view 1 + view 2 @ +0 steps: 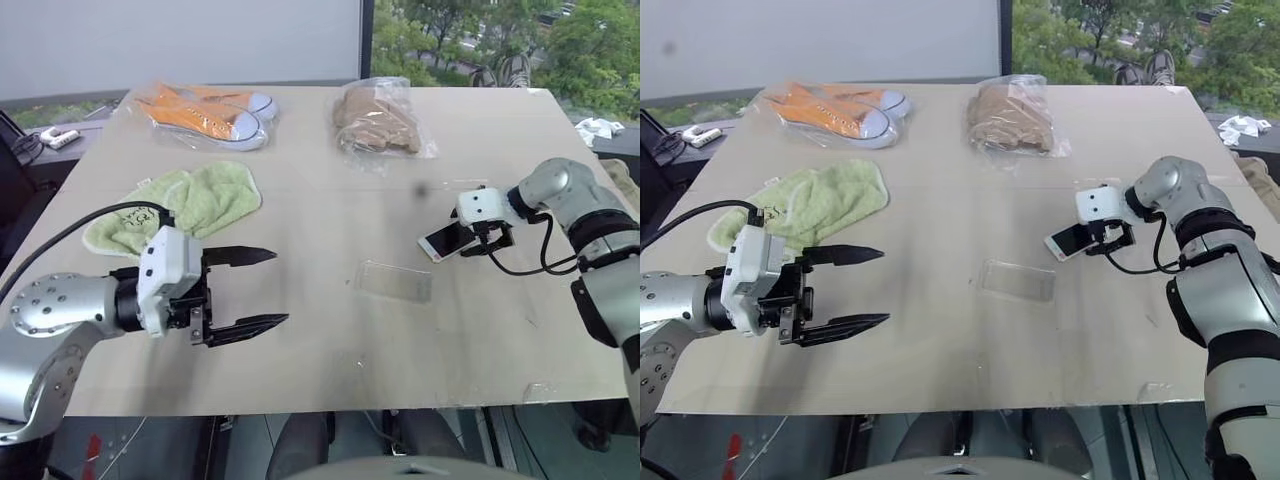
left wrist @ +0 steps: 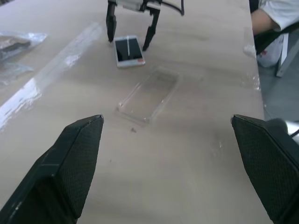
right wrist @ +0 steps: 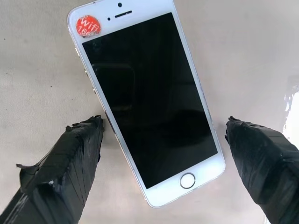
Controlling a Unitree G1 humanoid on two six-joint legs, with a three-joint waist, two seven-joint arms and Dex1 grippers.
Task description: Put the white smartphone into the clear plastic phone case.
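The right tool [image 1: 488,243] is standing wide over the phone [image 1: 447,241]; the case [image 1: 393,281] is lying near on bare table [image 1: 330,350]; the left tool [image 1: 250,290] is hovering wide.

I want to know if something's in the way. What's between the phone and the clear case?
Nothing. In the left wrist view, only bare table lies between the phone and the case; they lie close together but apart.

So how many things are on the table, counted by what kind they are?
Phones: 1, white smartphone
Phone cases: 1, clear plastic phone case
Towels: 1, green towel
Bagged orange shoes: 1 pair
Bagged brown cloth: 1
Total: 5
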